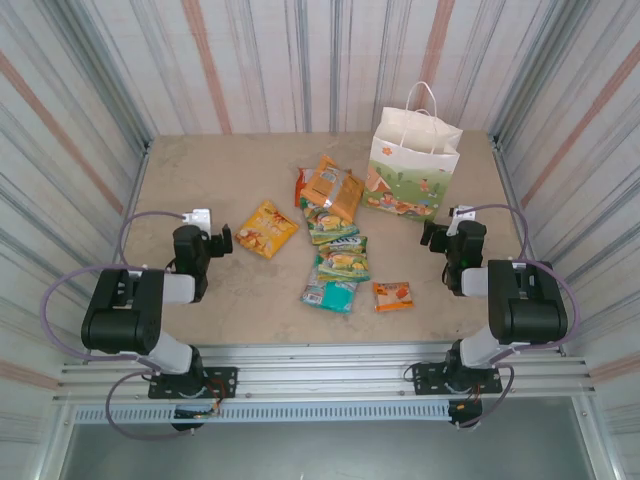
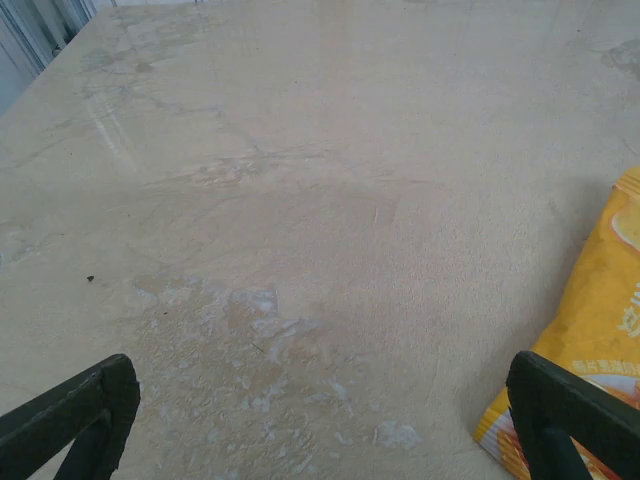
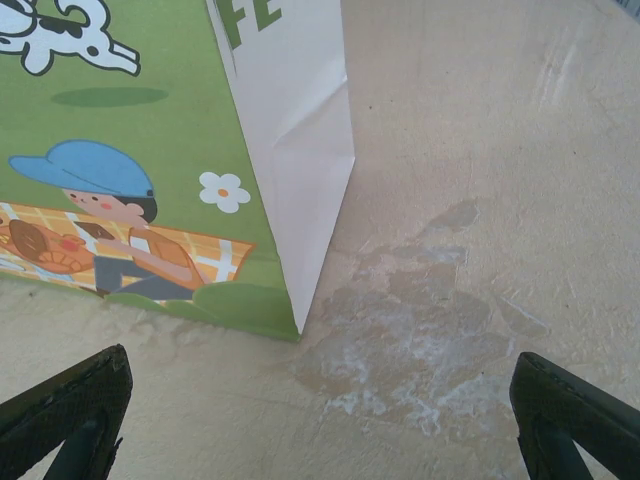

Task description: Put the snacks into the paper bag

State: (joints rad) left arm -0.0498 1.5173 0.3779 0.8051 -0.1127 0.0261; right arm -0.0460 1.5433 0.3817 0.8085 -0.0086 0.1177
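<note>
Several snacks lie in the middle of the table: a yellow packet (image 1: pixel 268 228), orange packets (image 1: pixel 333 188), two green ones (image 1: pixel 330 222) (image 1: pixel 344 258), a teal one (image 1: pixel 329 292) and a small orange one (image 1: pixel 392 295). The paper bag (image 1: pixel 415 165) stands upright at the back right, white with a green cartoon print. My left gripper (image 1: pixel 222 240) is open, low over bare table just left of the yellow packet (image 2: pixel 600 330), nothing between its fingers (image 2: pixel 75 415). My right gripper (image 1: pixel 431 236) is open too, in front of the paper bag's (image 3: pixel 150 150) right corner and apart from it.
Corrugated metal walls (image 1: pixel 80 120) close the table on three sides. The tabletop (image 1: pixel 200 170) is beige and worn, with pale scuffed patches (image 3: pixel 420 350). Bare surface lies at the left and along the front edge.
</note>
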